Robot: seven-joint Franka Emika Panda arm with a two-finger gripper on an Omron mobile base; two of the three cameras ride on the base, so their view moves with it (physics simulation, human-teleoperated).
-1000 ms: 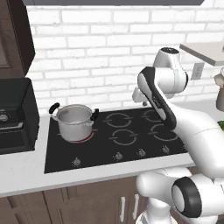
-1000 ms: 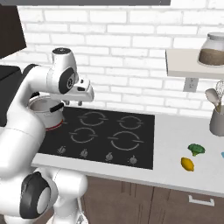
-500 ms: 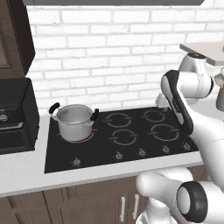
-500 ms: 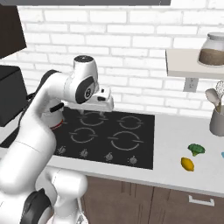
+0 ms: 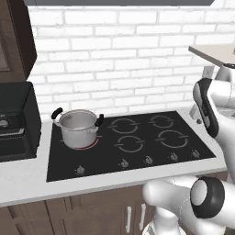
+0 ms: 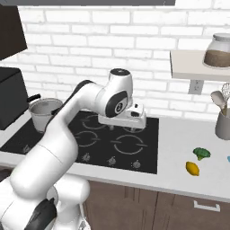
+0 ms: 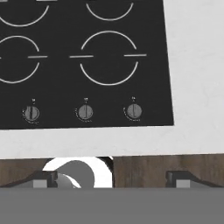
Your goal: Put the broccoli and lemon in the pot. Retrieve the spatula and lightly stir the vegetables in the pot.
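Spread wide and empty over the glossy black cooktop [image 7: 109,26], the gripper [image 7: 109,177], dark fingertips [image 7: 43,178] well apart at 6 o'clock in the hand view above round metal knobs [image 7: 85,112] whose marks stay too small to read. Matte and yellow at 4 o'clock in the right base view on the pale counter [image 6: 179,148], the oval lemon [image 6: 192,168], with the knobbly green broccoli [image 6: 201,153] just behind it. Farther off at 9 o'clock, the round shiny steel pot [image 5: 79,128] with black side handles on the leftmost burner.

The steel pot [image 5: 78,128] stands upright, well apart from the green broccoli [image 6: 201,153], which lies just behind the yellow lemon [image 6: 192,168].
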